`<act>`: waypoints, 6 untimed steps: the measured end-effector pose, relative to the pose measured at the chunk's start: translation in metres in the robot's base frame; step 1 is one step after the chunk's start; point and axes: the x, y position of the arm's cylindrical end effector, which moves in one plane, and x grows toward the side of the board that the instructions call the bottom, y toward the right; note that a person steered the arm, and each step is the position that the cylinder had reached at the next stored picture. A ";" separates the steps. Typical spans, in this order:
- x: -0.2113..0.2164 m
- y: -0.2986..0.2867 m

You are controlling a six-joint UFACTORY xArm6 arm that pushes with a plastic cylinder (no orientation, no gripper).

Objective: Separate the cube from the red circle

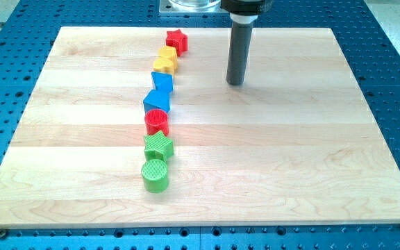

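Note:
Several blocks form a line down the board's left-centre. From the view's top: a red star (177, 40), a yellow block (168, 54), a yellow heart-like block (164, 66), a blue block (162, 82), a blue cube (156, 101), a red circle (156, 122), a green star (158, 146) and a green circle (154, 174). The blue cube touches the red circle's upper side. My tip (235, 83) rests on the board, well to the right of the blue block and apart from every block.
The wooden board (290, 153) lies on a blue perforated table (394, 83). The arm's mount (189, 5) sits beyond the board's top edge.

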 end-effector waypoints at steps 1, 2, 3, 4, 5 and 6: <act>0.057 -0.004; 0.099 -0.057; 0.100 -0.085; 0.088 -0.101; 0.076 -0.128; 0.048 -0.155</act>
